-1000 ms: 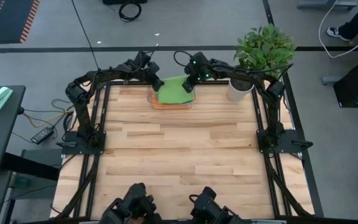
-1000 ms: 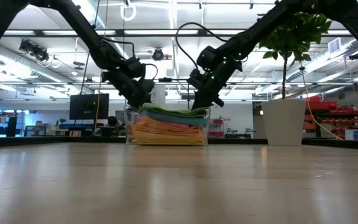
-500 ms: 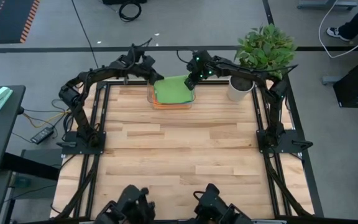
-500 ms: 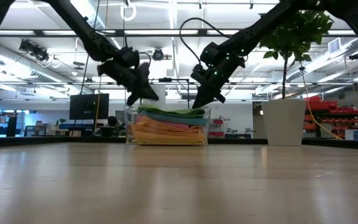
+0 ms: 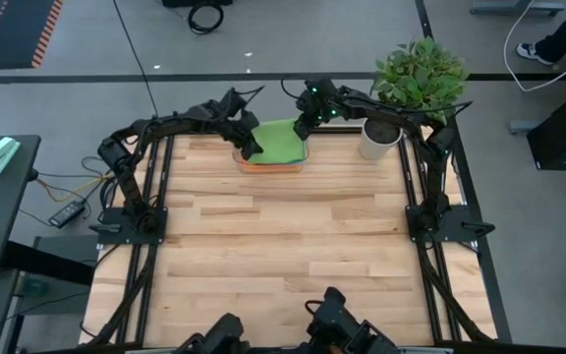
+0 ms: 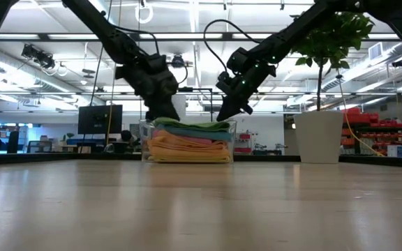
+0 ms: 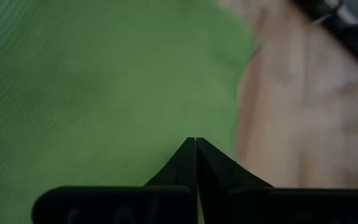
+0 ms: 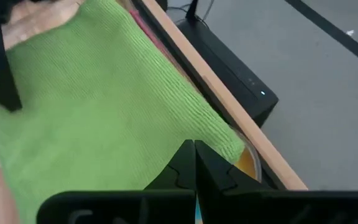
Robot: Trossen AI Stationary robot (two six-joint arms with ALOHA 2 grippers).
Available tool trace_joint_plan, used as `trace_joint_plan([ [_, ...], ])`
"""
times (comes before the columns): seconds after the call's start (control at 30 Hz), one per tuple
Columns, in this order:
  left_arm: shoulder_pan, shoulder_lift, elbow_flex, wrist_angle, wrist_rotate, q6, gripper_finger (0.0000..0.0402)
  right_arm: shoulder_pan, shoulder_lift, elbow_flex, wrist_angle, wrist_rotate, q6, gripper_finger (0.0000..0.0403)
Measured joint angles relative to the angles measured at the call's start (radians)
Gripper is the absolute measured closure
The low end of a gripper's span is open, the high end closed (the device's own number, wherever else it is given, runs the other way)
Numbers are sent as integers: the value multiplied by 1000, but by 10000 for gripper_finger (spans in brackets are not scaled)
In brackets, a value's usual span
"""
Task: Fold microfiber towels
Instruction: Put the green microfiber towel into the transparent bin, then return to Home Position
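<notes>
Towels: stack of microfiber towels (image 5: 275, 145), green on top, in clear tray (image 6: 188, 142) at counter (image 5: 283, 256) far edge, mid.
Left end effector (image 5: 254, 150): fingers together, over stack's left side.
Right end effector (image 5: 301, 131): fingers together, at stack's far right corner.
Plant (image 5: 416, 79): white pot, far right corner.

potted plant (image 5: 416, 84) stands beside clear tray (image 5: 271, 165) on table (image 5: 283, 256)

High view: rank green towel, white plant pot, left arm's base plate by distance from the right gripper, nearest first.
Measured from the right gripper, shut at the table's far edge:
1. Green towel, top of the stack in the tray, right beside the gripper on its left.
2. White plant pot, at the far right corner, a little way to the gripper's right.
3. Left arm's base plate, at the table's left edge, clearly farthest.
</notes>
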Motion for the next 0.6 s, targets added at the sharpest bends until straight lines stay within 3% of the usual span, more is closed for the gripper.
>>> trace_joint_plan([
  [0.2,10,0,-9,-101,-104,54,390,4,14,-4,-8,21,-2,400],
  [0.6,21,-38,6,-75,-102,82,371,6,5,24,-27,48,47,400],
])
